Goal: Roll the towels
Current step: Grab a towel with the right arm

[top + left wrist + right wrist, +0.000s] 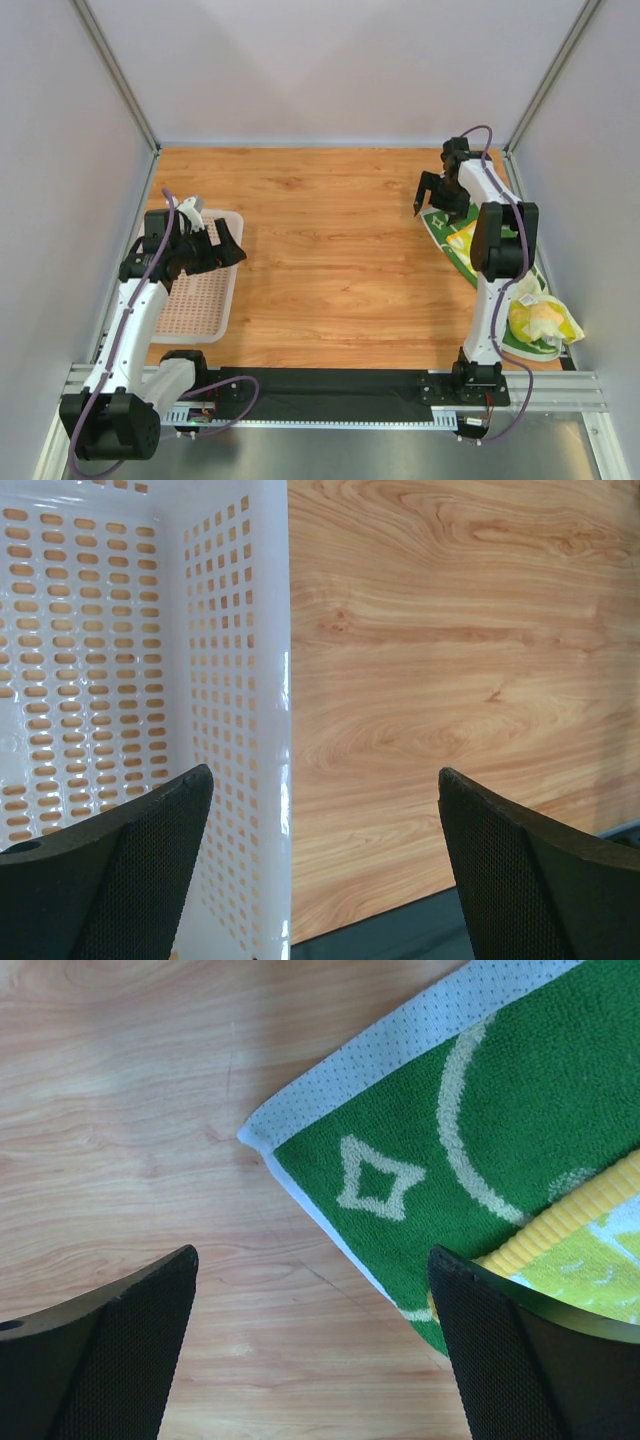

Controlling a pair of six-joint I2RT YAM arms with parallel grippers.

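The left gripper [232, 246] hangs over the right wall of the white basket [200, 300] at the left edge of the wooden surface [330, 260], its jaws wide and empty. The right gripper [435, 203], also wide and empty, hovers above the far corner of the dark green towel [447, 228], which lies spread along the right edge. The yellow towel [540, 318] lies crumpled by the near right corner.

White perforated plastic basket [205, 295] at the left edge of a wood-grain surface [330, 260]. Pale walls [330, 60] on three sides; black strip [330, 385] along the near edge, beside a metal rail [560, 390].
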